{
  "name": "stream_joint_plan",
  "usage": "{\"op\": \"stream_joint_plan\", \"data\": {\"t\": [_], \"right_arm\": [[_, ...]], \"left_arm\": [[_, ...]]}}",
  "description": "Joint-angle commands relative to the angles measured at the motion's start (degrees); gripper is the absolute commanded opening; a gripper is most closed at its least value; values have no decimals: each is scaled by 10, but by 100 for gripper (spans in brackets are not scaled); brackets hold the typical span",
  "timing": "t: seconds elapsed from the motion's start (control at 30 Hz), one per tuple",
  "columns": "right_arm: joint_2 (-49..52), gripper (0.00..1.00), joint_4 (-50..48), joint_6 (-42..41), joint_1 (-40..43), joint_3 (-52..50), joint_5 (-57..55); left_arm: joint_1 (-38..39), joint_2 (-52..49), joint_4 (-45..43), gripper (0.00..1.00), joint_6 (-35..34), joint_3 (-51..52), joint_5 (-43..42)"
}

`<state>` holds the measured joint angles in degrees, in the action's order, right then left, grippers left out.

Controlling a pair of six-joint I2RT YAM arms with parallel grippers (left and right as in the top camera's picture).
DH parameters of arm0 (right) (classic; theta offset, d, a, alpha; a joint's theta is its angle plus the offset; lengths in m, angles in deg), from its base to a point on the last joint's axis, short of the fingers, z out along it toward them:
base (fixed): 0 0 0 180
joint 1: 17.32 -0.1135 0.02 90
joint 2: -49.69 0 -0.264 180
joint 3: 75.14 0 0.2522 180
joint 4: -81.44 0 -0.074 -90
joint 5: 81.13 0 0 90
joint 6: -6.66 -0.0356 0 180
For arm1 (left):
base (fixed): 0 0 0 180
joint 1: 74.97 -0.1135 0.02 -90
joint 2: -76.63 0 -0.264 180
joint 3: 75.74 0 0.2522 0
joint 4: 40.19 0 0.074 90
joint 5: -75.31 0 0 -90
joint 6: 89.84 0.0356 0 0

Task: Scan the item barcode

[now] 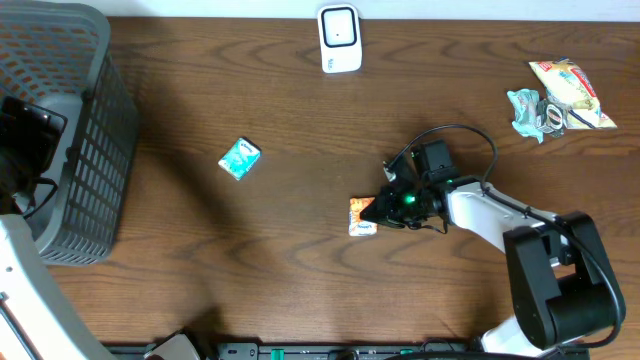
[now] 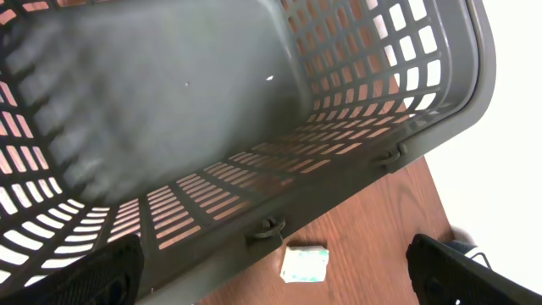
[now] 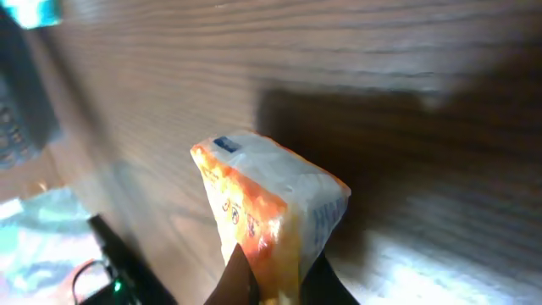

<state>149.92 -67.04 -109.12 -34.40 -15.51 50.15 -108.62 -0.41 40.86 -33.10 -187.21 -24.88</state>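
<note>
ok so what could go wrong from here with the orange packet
The right gripper pinches the orange packet only at one end, so it could swivel or slip when lifted. No barcode shows on the packet, so it may reach the scanner facing the wrong way.

No legible text; perhaps blurred print on the orange packet

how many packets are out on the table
4: a teal packet left of centre, an orange packet pinched by the right gripper, and a yellow bag beside a pale blue wrapper at the far right. That pile may hide more.
</note>
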Motion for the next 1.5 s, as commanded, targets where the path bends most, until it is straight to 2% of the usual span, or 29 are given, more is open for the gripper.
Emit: {"op": "stream_joint_plan", "data": {"t": [0.0,0.4,0.63,0.97,1.13,1.47], "right_arm": [[-18,1,-6,61,2,-5,90],[-18,1,-94,85,23,-5,291],[-18,1,-223,79,75,-5,480],[-18,1,-258,42,104,-5,482],[-18,1,-283,-4,116,-5,482],[-18,1,-290,-3,118,-5,482]], "left_arm": [[-2,3,1,97,-5,-8,3],[-2,3,1,98,-5,-8,3],[-2,3,1,98,-5,-8,3],[-2,3,1,98,-5,-8,3],[-2,3,1,98,-5,-8,3],[-2,3,1,98,-5,-8,3]]}}
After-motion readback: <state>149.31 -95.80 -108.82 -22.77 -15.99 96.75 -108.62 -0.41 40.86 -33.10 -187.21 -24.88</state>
